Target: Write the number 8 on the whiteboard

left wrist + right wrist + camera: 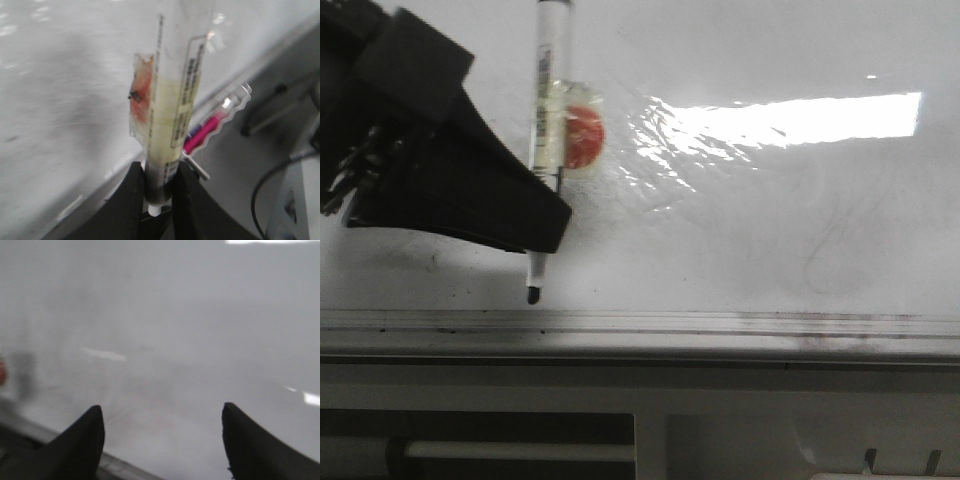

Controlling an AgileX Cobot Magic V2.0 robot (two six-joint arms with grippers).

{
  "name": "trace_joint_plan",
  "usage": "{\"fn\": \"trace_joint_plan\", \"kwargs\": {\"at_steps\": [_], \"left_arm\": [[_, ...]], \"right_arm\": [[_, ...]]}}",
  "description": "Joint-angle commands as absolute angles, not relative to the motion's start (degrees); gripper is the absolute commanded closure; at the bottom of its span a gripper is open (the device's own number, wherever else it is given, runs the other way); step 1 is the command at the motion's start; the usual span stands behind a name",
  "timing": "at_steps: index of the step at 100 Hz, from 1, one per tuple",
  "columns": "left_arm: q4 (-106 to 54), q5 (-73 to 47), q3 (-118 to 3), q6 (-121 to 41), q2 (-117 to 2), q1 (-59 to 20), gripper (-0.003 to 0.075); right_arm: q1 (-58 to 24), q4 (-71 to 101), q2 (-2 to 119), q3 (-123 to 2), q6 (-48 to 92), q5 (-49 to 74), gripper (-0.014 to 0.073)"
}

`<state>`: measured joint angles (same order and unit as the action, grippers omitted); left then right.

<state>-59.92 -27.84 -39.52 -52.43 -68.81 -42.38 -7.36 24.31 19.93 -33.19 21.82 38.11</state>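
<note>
A large glossy white whiteboard [740, 230] fills the front view, with a bright glare patch at upper right and a grey metal strip [640, 323] along its lower edge. No drawn figure shows on the board; only a faint grey curved smudge [825, 250] lies at right of centre. At upper left, the black left gripper [545, 215] is closed on a clear-barrelled black-tipped marker [546, 110], which stands nearly upright, its tip [533, 295] low on the board just above the strip. A round red sticker [584, 137] sits beside the barrel. In the right wrist view, the right gripper [162, 440] holds nothing, fingers [80, 445] spread wide over the blurred board.
</note>
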Motion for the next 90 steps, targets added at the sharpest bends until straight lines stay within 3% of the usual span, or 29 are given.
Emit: {"fn": "trace_joint_plan", "kwargs": {"at_steps": [1,21,54,82,90], "left_arm": [[-60.09,-36.72,-43.62,-63.43,-67.35,-42.45,0.0741],[-60.07,-39.43,-44.44,-75.69,-67.35,-42.45,0.0741],[-59.94,-39.43,-44.44,-78.22,-67.35,-42.45,0.0741],[-59.94,-39.62,-44.44,-78.45,-67.35,-42.45,0.0741],[-59.94,-39.62,-44.44,-78.45,-67.35,-42.45,0.0741]], "right_arm": [[-10.92,38.06,23.32,-36.36,39.41,39.37,0.0157],[-20.67,49.96,34.08,-37.55,56.81,45.46,0.0156],[-35.94,49.77,51.23,-45.79,63.58,34.69,0.0153],[-38.83,50.17,60.88,-49.39,63.58,32.27,0.0158],[-38.83,50.65,62.31,-49.65,63.58,33.14,0.0207]]}}
